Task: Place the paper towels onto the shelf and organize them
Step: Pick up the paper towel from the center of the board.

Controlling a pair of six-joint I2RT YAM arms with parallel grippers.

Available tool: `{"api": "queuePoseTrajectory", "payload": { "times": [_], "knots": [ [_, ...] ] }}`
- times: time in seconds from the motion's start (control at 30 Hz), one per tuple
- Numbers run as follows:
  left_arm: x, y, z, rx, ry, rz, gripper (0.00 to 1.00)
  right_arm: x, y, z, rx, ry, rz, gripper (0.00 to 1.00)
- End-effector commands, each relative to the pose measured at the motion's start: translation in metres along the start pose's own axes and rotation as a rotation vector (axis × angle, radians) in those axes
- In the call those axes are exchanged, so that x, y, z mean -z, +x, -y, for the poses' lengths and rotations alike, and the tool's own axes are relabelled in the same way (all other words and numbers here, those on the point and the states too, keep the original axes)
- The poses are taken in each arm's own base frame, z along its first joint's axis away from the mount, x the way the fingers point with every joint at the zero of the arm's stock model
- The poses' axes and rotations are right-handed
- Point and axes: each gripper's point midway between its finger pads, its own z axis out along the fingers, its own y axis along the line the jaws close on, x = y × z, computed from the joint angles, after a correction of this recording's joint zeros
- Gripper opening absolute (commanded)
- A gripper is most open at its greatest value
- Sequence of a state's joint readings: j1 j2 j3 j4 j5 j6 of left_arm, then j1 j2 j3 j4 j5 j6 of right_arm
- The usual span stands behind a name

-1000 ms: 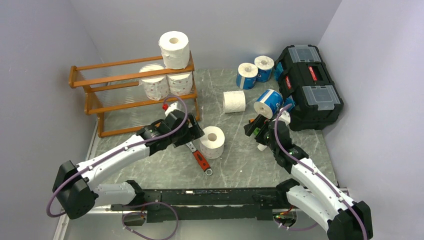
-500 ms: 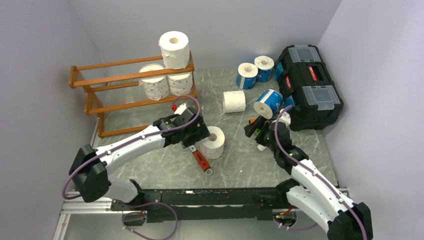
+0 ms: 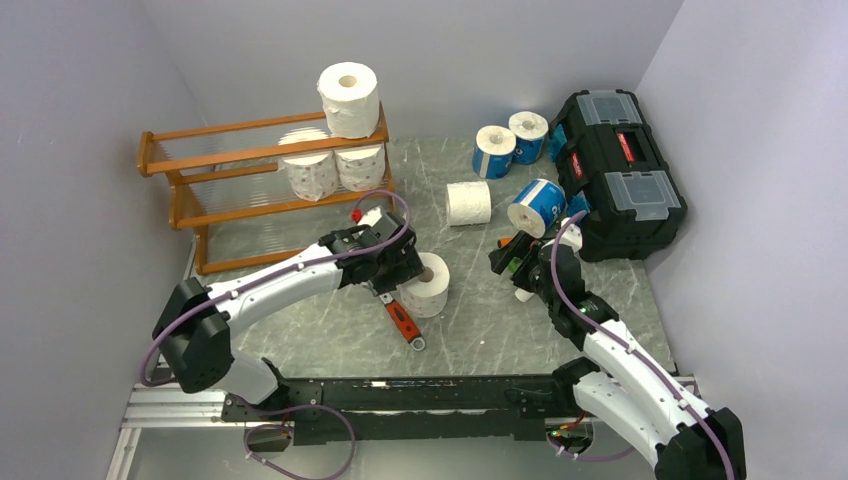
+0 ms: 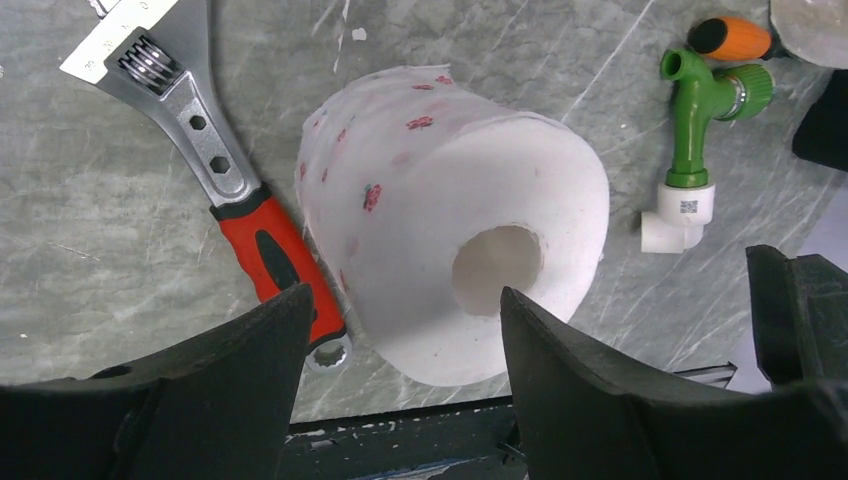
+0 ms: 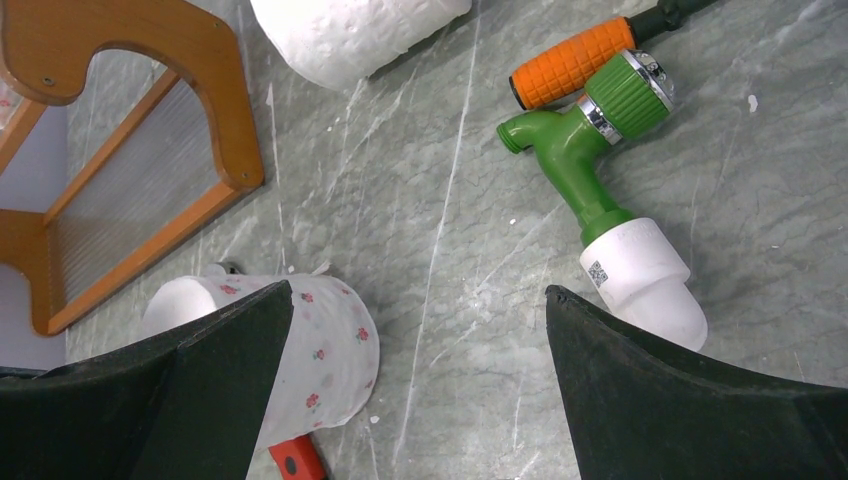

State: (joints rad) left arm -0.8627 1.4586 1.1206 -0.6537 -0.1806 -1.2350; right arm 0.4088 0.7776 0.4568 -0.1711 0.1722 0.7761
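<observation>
A grey marbled table (image 3: pixel 330 335) sits between pale walls, with the shelf (image 3: pixel 240 211) at its 10 o'clock corner. One paper towel roll (image 3: pixel 428 285) stands on end near the middle, its long axis vertical and its hollow core facing up. It is white and soft-looking, with small reddish print on its side. A red-handled wrench (image 3: pixel 402 318) lies at its 7 o'clock. The left hand (image 3: pixel 408 270) is much the nearer and reaches in from the roll's 9 o'clock. Its fingers (image 4: pixel 250 350) are apart over the roll's left rim, though I cannot tell whether they touch the paper. The right hand (image 3: pixel 507 256) hovers at the roll's 2 o'clock, spread wide and holding nothing. From the roll, the shelf lies toward 10 o'clock.
</observation>
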Motion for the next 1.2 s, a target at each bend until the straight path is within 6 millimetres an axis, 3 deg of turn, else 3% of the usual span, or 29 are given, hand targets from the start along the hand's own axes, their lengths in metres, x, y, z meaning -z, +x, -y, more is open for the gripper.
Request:
{"api": "queuePoseTrajectory", "payload": {
  "times": [0.0,0.87,1.17],
  "knots": [
    [0.0014,0.0011,0.0095,0.02,0.007,-0.011,0.73,0.0014,-0.0075,-0.0068,0.008,-0.033,0.027,1.0],
    [-0.0037,0.0048,0.0058,0.009,-0.013,-0.025,0.49,0.0002,-0.0061,-0.0052,0.007,-0.027,0.022,0.99],
    [0.0059,0.0004,0.0066,0.013,-0.007,-0.007,0.32,-0.0006,-0.0061,-0.0059,0.008,-0.026,0.018,0.99]
  ]
}}
